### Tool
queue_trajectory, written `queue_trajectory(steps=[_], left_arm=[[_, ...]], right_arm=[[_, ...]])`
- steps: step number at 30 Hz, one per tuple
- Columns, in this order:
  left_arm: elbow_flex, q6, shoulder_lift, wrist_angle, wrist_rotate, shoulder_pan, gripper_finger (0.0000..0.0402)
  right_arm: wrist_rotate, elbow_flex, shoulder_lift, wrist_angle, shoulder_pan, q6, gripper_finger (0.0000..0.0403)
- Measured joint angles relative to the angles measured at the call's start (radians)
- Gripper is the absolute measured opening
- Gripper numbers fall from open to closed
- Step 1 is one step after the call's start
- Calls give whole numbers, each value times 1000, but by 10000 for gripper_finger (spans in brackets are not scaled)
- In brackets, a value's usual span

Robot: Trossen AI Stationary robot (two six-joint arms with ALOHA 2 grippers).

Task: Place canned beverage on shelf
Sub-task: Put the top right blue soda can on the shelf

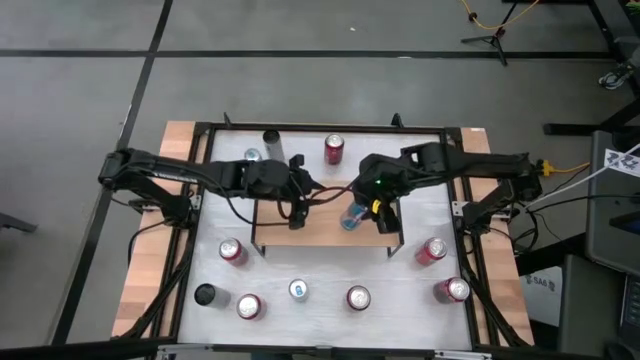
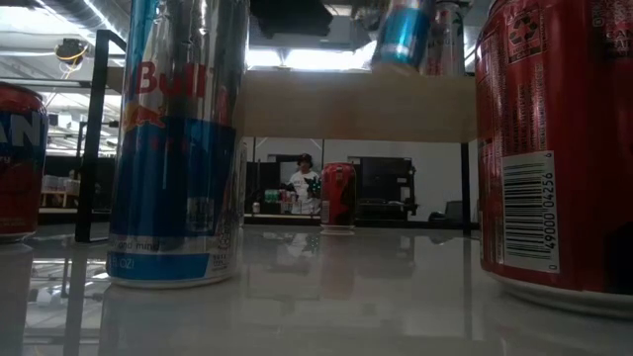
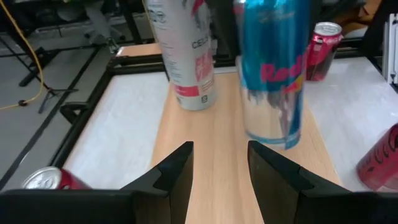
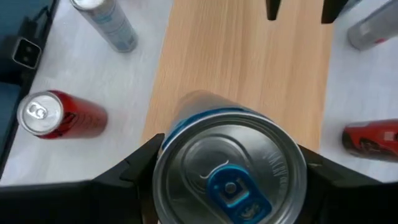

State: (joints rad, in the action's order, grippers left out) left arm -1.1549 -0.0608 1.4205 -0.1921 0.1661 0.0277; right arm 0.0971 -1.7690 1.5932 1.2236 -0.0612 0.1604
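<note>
Lettering reading "Red" is seen on the blue and silver can (image 3: 273, 68) at the upper centre of the left wrist view; this can is gripped by the right claw (image 1: 358, 215) over the right part of the shelf (image 1: 320, 228), at centre frame in the high view. It is seen from above in the right wrist view, both fingers pressed to its sides, its base near the board though contact cannot be told. "CELS" is read on a white can (image 3: 183, 53) on the shelf's far end. "Bull" is read on a tall blue can (image 2: 178, 138) at the left of the low view, and a barcode with "49000 04256" on a red can (image 2: 559, 148) at its right. The left claw (image 1: 298, 215) is held partly open and empty over the shelf's left part. Red cans (image 1: 232, 251) are scattered over the white bench (image 1: 320, 300).
</note>
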Motion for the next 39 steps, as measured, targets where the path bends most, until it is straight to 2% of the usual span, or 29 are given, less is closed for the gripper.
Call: queue_trajectory(steps=[11, 24, 34, 39], left_arm=[[0, -1, 77, 32, 0, 30, 143], [0, -1, 78, 32, 0, 33, 143], [0, -2, 78, 51, 0, 33, 143], [0, -2, 78, 52, 0, 33, 143]], right_arm=[[-10, 50, -2, -12, 1, 0, 232], [-11, 51, -1, -25, 2, 0, 233], [-9, 51, -1, -27, 2, 0, 275], [-10, 51, -1, -27, 2, 1, 283]])
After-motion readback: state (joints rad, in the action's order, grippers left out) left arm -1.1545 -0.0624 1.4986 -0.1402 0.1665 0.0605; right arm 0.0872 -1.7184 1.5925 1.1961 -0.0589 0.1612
